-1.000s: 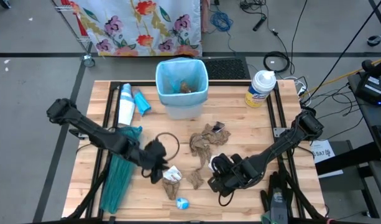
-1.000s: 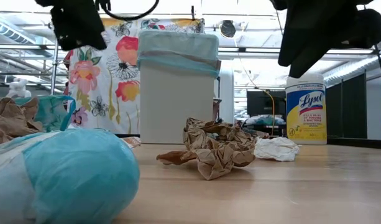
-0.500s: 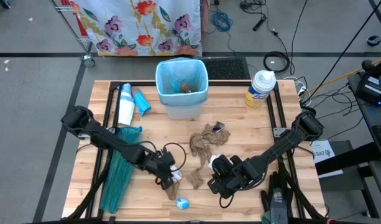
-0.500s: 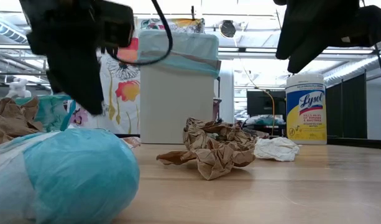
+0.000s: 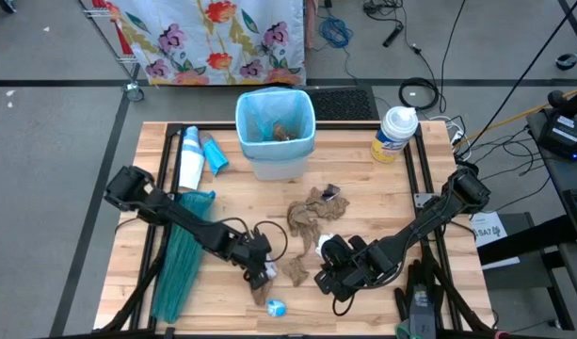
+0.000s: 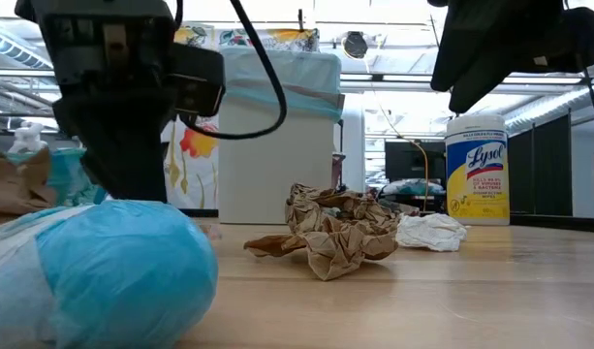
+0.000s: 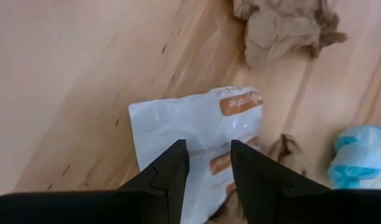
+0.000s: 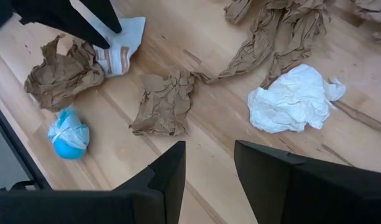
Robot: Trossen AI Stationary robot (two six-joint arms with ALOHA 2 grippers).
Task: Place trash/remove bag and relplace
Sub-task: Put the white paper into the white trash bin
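Hovering: your left gripper (image 7: 206, 163), fingers parted, empty, straddling white wrapper (image 7: 196, 134) for pickup; right gripper (image 8: 209, 163) open, waiting nearby; lined bin (image 5: 275, 132) ready behind the scraps

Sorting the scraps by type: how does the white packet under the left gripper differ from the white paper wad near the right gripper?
The white packet is smooth, fairly flat plastic with orange printed labels; the white paper wad is crumpled and unprinted. The left gripper, open, hangs right over the packet; the right gripper, open, hovers beside the wad. Both lie on the wooden table.
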